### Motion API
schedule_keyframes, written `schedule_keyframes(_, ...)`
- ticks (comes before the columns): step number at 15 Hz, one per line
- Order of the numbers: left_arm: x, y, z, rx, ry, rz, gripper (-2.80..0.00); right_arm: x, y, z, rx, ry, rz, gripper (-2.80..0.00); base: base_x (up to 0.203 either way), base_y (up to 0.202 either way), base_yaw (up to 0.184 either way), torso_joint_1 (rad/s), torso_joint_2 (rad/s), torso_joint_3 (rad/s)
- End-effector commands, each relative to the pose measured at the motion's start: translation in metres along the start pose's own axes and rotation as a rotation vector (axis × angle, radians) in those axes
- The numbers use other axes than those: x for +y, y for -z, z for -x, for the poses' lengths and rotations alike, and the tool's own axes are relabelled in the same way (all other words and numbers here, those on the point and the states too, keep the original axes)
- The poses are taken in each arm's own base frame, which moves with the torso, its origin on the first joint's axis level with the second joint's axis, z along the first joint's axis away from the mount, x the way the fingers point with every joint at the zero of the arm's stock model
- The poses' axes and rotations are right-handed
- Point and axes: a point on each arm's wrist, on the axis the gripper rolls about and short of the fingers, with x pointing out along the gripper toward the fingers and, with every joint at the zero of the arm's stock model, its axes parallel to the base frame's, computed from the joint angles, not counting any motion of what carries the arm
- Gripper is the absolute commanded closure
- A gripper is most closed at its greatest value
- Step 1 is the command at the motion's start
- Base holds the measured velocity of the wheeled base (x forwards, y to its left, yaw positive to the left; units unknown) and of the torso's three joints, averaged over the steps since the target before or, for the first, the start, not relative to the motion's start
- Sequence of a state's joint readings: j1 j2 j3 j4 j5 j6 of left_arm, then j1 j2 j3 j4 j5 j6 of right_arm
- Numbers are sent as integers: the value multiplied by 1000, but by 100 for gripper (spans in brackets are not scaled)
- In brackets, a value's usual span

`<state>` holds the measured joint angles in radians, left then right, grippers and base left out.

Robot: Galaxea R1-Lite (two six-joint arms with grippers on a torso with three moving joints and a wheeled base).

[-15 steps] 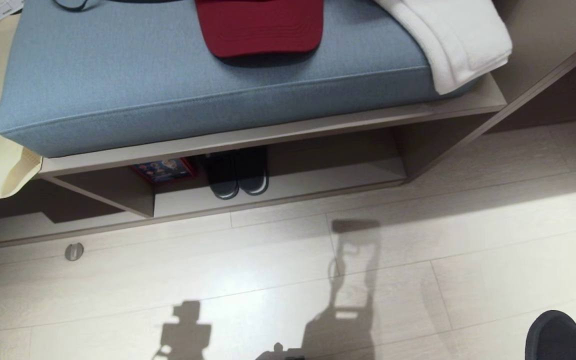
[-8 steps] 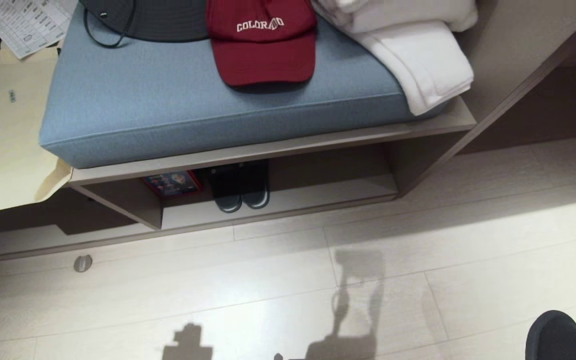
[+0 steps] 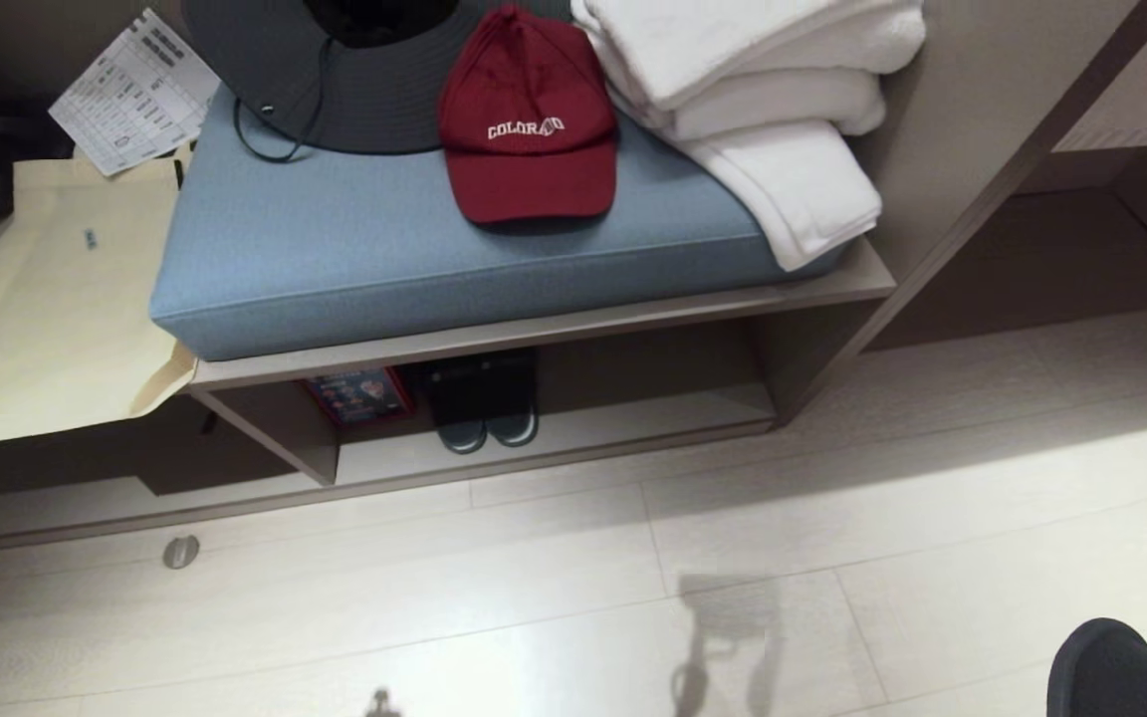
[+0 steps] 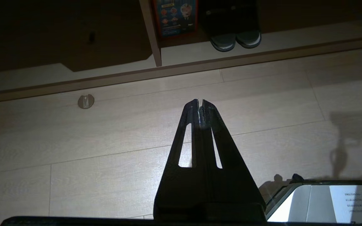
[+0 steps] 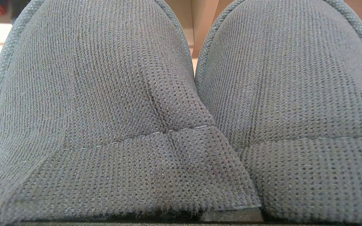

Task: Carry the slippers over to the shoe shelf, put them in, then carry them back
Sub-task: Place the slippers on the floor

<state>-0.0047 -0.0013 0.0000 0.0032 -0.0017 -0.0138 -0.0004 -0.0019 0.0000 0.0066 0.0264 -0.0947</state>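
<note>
Right gripper, itself unseen: clamped on grey-blue slippers (image 5: pixel 181 113), toes filling right wrist view, dark tips (image 3: pixel 1126 667) at head view's corner. Left gripper (image 4: pixel 200 103) closed, empty, above floor. Head view has tilted up since a second ago: camera move; shoe shelf (image 3: pixel 633 418) ahead, black pair (image 3: pixel 486 423) inside. Carry unfinished.

**Bench clutter above a pale floor**

A blue-grey fabric bench cushion (image 3: pixel 414 249) bears a dark red baseball cap (image 3: pixel 529 129) lettered in white, a wide-brimmed charcoal hat (image 3: pixel 335 90) and folded white towels (image 3: pixel 763 110). Beneath it stand a black slipper pair with white sole edges (image 3: pixel 484 403) beside a red picture box (image 3: pixel 359 393). A round metal doorstop (image 3: pixel 180 551) sits on the pale wood-plank floor (image 3: pixel 534 597).
</note>
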Motion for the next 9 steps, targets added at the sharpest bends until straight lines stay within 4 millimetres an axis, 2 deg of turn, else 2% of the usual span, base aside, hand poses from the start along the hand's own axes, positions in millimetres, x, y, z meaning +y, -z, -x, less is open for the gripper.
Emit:
schedule_keyframes(1, 0, 0, 0, 3, 0, -2, 0, 0, 0, 0, -1, 2, 0, 0, 0, 0, 0, 2, 2, 200)
schedule_keyframes(9, 0, 0, 0, 3, 0, -1, 0, 0, 0, 0, -1, 0, 0, 0, 0, 0, 0, 3, 0, 202)
